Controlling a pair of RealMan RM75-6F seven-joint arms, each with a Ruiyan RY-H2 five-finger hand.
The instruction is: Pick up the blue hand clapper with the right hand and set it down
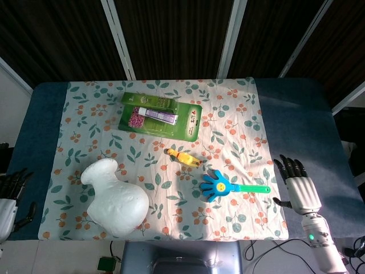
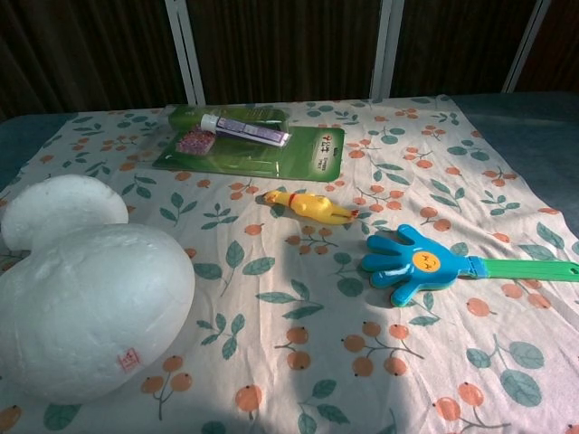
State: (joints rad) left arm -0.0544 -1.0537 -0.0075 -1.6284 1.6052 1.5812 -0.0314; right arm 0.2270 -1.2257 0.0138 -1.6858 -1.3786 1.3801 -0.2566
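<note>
The blue hand clapper (image 1: 219, 185) (image 2: 418, 265) lies flat on the floral cloth, its blue palm toward the left and its green handle (image 1: 255, 188) (image 2: 527, 268) pointing right. My right hand (image 1: 300, 186) hovers over the blue mat to the right of the handle, apart from it, fingers spread and holding nothing. It does not show in the chest view. At the far left edge of the head view my left hand (image 1: 10, 194) hovers well above the table's left edge, fingers apart and empty.
A large white foam vase (image 1: 116, 197) (image 2: 86, 289) lies at the front left. A yellow rubber chicken (image 1: 183, 157) (image 2: 309, 205) rests just behind the clapper. A green blister pack with a tube (image 1: 159, 116) (image 2: 251, 140) lies at the back of the cloth (image 1: 228, 108).
</note>
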